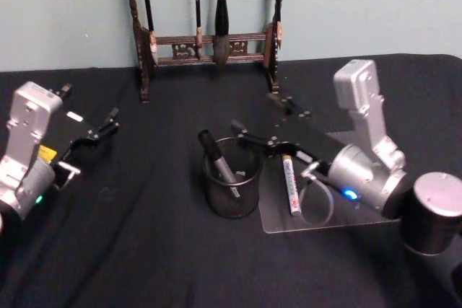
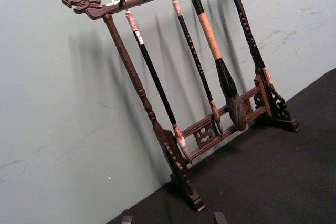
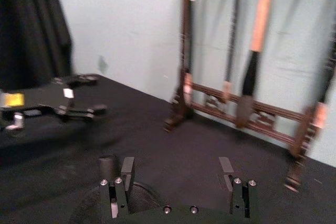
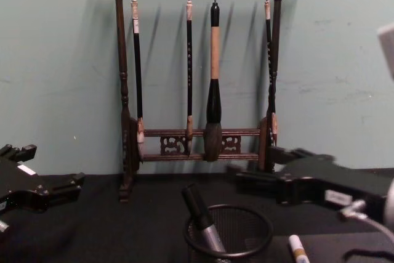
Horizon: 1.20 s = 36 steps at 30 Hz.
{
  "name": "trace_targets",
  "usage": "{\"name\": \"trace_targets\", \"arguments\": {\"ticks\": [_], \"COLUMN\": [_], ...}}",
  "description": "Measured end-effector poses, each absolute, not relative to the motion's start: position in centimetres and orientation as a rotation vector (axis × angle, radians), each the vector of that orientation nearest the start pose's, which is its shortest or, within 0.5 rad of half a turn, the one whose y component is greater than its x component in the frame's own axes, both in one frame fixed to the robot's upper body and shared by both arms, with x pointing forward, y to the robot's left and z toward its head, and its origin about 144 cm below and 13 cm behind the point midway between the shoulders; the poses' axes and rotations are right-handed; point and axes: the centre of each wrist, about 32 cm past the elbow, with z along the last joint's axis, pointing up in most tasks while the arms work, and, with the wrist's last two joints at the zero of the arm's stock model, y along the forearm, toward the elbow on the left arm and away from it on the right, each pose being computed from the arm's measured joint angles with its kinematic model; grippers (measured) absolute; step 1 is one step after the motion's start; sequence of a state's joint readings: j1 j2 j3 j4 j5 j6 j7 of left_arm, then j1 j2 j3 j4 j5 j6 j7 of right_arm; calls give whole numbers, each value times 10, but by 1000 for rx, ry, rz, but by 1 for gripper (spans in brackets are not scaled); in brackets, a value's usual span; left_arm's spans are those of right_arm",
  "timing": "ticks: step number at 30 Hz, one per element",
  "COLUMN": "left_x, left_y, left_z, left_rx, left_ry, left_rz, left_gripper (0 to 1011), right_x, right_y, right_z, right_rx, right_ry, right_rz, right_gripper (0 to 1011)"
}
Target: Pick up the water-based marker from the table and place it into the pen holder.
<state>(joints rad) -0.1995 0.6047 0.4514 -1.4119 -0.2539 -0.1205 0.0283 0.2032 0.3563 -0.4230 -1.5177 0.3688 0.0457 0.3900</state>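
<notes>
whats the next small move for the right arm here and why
Probably draw the right gripper up and back from the pen holder. Its jaws stand open and empty, and a marker already leans inside the holder, so the drop looks done. A white marker lies beside the holder, under that arm. The left gripper sits open at the left.

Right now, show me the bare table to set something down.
Bare cloth lies between the left gripper and the pen holder, and along the near edge in front of it. Crowded: right of the holder, where the white marker, clear sheet and right gripper bunch.
</notes>
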Motion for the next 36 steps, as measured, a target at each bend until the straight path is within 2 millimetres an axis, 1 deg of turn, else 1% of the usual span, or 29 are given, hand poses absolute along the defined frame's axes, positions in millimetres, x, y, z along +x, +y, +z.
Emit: {"name": "trace_targets", "arguments": {"ticks": [9, 13, 18, 26, 36], "left_x": [489, 489, 489, 489, 489], "left_y": [310, 310, 310, 310, 310], "left_z": [1140, 1140, 1140, 1140, 1140], "left_rx": [304, 304, 304, 304, 304], "left_ry": [-285, -285, -285, -285, -285], "left_rz": [1248, 1248, 1248, 1248, 1248], "left_gripper": [1001, 1001, 1001, 1001, 1001], "right_x": [485, 483, 482, 486, 492], "right_y": [-237, -240, -237, -224, -212], "right_z": [1180, 1183, 1182, 1180, 1176], "right_rx": [-168, -229, -308, -438, -511], "right_ry": [38, 65, 108, 147, 171], "right_rz": [-927, -955, -984, -1002, -1022], "right_gripper": [1000, 1000, 1000, 1000, 1000]}}
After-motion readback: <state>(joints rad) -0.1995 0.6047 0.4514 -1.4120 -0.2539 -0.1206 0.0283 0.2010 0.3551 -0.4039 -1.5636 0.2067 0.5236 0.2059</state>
